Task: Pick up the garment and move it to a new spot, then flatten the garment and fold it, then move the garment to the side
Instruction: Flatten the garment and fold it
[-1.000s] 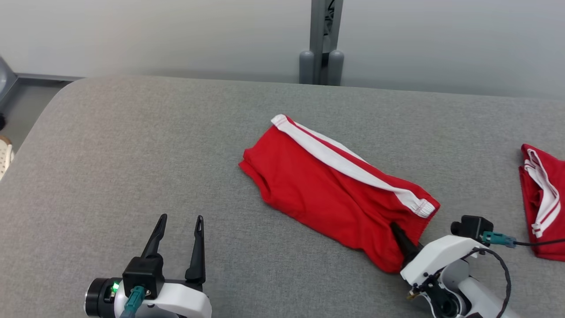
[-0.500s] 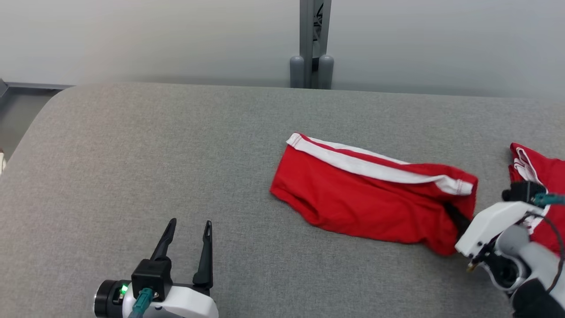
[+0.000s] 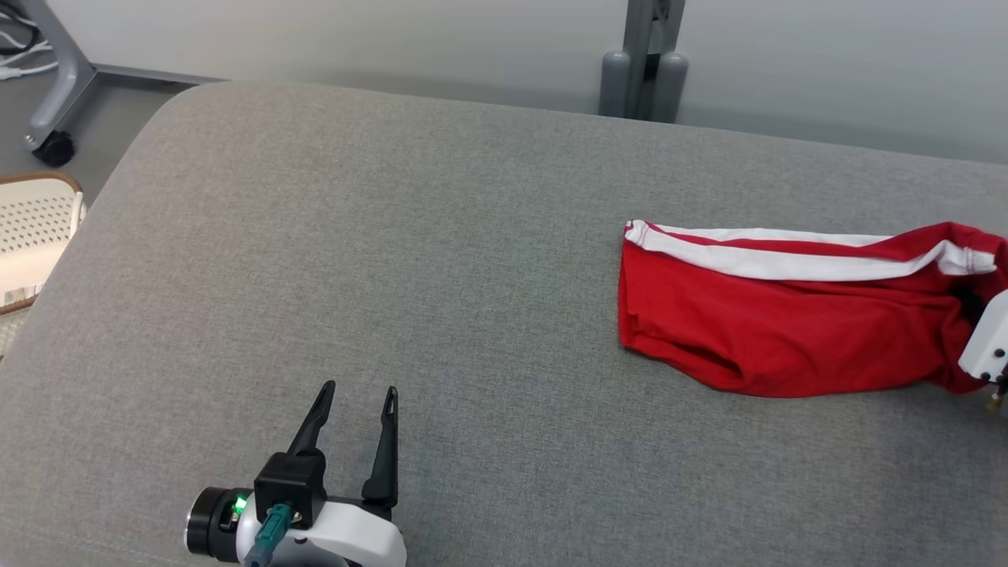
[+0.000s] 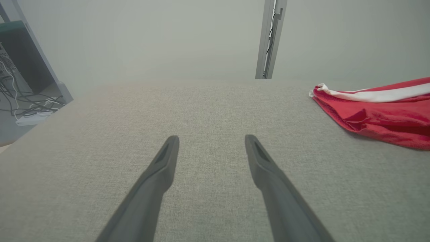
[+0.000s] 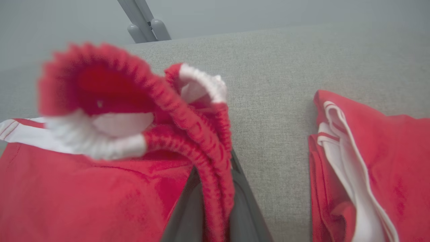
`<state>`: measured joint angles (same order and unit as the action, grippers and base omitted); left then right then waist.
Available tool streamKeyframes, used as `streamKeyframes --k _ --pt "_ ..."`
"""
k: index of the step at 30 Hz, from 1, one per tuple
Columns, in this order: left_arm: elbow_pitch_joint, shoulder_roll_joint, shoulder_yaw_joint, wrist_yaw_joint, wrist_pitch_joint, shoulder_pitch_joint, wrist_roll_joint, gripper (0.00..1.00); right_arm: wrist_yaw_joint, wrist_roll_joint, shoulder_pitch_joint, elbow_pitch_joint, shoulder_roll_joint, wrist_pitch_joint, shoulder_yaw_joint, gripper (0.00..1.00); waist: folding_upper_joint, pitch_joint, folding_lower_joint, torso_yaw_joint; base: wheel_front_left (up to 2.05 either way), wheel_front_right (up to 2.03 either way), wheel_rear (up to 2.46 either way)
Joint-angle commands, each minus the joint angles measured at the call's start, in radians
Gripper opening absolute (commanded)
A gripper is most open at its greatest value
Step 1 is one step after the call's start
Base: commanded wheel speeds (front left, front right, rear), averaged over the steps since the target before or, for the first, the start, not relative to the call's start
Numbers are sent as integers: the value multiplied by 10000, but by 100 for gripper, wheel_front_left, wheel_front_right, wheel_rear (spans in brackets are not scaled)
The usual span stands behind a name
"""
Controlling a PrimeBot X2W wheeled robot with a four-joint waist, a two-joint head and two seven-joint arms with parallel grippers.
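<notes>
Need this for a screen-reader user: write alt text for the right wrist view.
The right claw is shut on the waistband of white-striped red shorts on a grey pad. Another red garment lies at the view's right.

At the head view's right edge the garment [image 3: 787,331] is cut off. Its bunched waistband [image 5: 134,111], blurred close to the lens, hides the tips of the right fingers [image 5: 247,211]; a second red garment [image 5: 369,161], perhaps shorts, runs off the right edge.
</notes>
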<state>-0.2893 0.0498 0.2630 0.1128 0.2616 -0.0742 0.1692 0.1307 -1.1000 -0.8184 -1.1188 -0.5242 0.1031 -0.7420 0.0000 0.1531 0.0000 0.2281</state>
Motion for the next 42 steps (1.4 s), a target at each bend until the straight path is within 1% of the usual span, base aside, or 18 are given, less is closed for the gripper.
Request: streamKeyframes --k 1,7,11,15,20,28,34,42 --pt "27 29 28 62 30 -213 57 100 3 68 -176 -137 10 53 -59 0 0 57 0 89 0 0 0" --pt "-74 29 55 131 30 -207 59 100 3 98 -413 -364 323 363 -392 0 0 -137 0 35 0 0 0" --pt "-128 32 9 97 30 -126 0 100 3 -73 -497 -441 827 814 -597 0 0 -408 0 -91 0 0 0" --pt "-185 30 23 64 30 -12 50 100 3 -290 -545 -301 1166 1316 -704 0 0 -641 0 -159 0 0 0" --pt "-205 33 115 69 30 90 177 100 3 -631 -559 236 1546 1711 -839 0 0 -872 0 -65 0 0 0" --pt "-228 30 120 60 30 219 307 100 3 -1158 -610 825 1863 2111 -958 0 0 -917 0 447 0 0 0" --pt "-136 29 272 153 30 132 429 100 3 -1284 -664 765 1982 2178 -1160 0 0 -610 0 958 0 0 0" --pt "-75 26 557 300 30 9 661 100 3 -1531 -684 475 2007 1987 -1151 0 0 -165 0 1608 0 0 0"
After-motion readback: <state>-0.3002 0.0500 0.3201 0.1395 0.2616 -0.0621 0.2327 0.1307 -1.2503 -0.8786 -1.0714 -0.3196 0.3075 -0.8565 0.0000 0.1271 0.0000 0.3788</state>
